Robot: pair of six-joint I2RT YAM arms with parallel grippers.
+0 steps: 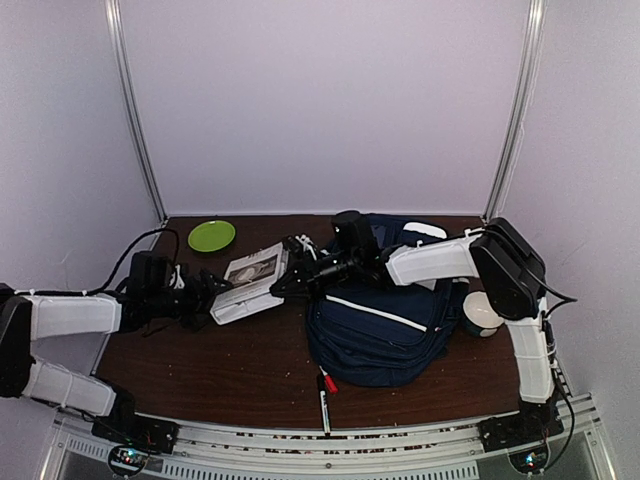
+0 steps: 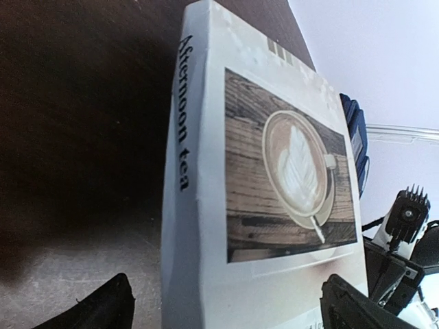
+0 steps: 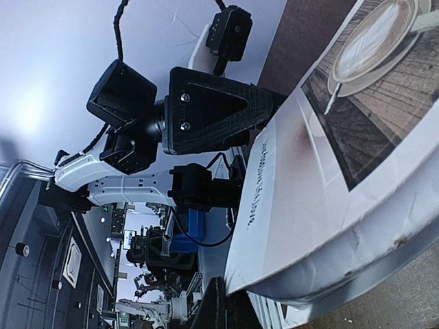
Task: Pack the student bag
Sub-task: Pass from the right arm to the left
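The student bag (image 1: 385,325), a navy backpack with white stripes, lies at the right of the table. A white book titled "Afternoon tea" (image 1: 250,282) lies tilted between the two arms, left of the bag. My left gripper (image 1: 213,290) is open, and its dark fingertips (image 2: 103,308) stand on either side of the book's (image 2: 260,192) near end without pressing it. My right gripper (image 1: 284,283) is shut on the book's cover (image 3: 343,171) at its far edge. Two dark fingers show at the bottom of the right wrist view.
A green plate (image 1: 211,236) sits at the back left. A marker with a red cap (image 1: 325,392) lies at the front edge in front of the bag. A white cup (image 1: 482,312) stands right of the bag. Pale walls enclose the table.
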